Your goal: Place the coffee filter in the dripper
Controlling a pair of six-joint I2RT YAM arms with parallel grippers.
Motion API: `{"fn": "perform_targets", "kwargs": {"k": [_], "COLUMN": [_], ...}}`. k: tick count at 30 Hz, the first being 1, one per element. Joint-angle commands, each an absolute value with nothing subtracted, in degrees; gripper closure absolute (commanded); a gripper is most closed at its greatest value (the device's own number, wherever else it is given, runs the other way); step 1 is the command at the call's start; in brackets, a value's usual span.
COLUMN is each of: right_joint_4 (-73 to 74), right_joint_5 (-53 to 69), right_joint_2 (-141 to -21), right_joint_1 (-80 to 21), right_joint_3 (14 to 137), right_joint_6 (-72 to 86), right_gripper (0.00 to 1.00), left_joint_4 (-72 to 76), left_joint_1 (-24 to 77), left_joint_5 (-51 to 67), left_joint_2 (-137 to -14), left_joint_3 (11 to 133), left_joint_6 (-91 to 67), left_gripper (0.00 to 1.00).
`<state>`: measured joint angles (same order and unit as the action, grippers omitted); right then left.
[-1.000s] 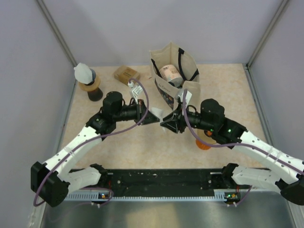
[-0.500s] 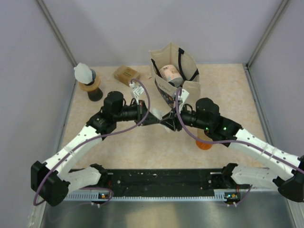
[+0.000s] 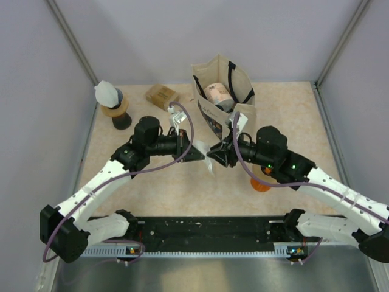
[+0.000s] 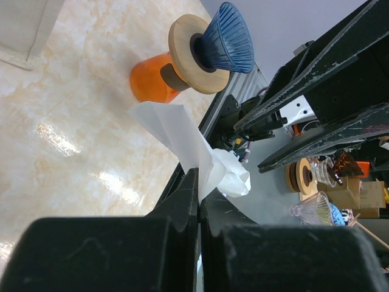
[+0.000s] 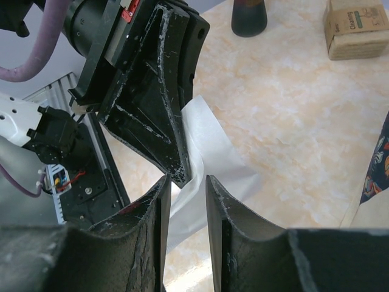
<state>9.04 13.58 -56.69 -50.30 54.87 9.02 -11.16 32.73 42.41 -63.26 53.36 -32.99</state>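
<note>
Examiner: Findings are requested for the left of the beige marbled table top [image 3: 152, 188].

Inspector: A white cone on a wooden ring over a dark stand [image 3: 113, 103] is noted at the far left. A small brown cardboard box [image 3: 161, 95] is recorded to its right, apart from it.

Examiner: What is recorded at the centre?

Inspector: The left gripper [image 4: 198, 182] is found closed, its fingers pinched on the white folded paper coffee filter [image 4: 175, 129], which is held above the table near its middle. The right gripper [image 5: 186, 181] is set tip to tip with it. Its fingers are parted by a narrow gap, and the filter's edge and the left gripper's tip are lined up with that gap. Contact between those fingers and the paper cannot be told.

Examiner: And to the right?

Inspector: A cream fabric tote bag with dark handles [image 3: 222, 85] is stood open behind the grippers, and a labelled cylindrical container [image 3: 217, 94] is seen inside. The blue ribbed cone dripper [image 4: 226, 38] is seated in a wooden collar [image 4: 182, 55] on an orange cup [image 4: 146, 82] beneath the right arm. The filter is held apart from it.
</note>
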Motion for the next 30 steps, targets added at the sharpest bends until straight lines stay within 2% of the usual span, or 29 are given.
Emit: {"fn": "perform_targets", "kwargs": {"k": [1,5,16,22,26,30], "right_joint_4": [8.52,8.97,7.38,7.47,7.30,6.77], "right_joint_5": [13.89,14.24,15.82,17.23,15.91,15.91], "right_joint_2": [-57.56,-59.15,-60.64,-61.08,-60.82,-60.21], "right_joint_1": [-49.66,-49.57,-49.57,-49.40,-49.40,-49.39], "right_joint_3": [57.83,58.62,58.36,58.45,58.45,58.27], "right_joint_6": [8.00,7.91,8.17,7.82,8.17,9.31], "right_gripper": [0.70,0.70,0.79,0.78,0.94,1.00], "left_joint_4": [-10.20,-10.28,-10.46,-10.46,-10.37,-10.72], "left_joint_1": [33.13,33.31,33.75,33.92,33.84,33.93], "left_joint_5": [43.15,43.59,44.21,44.30,44.65,44.82], "left_joint_2": [-63.72,-63.37,-62.84,-62.67,-62.23,-62.23], "left_joint_3": [56.07,55.99,56.07,56.07,55.81,55.64], "left_joint_6": [-31.55,-31.11,-30.41,-30.32,-29.88,-29.18], "left_gripper": [1.00,1.00,1.00,1.00,1.00,1.00]}}
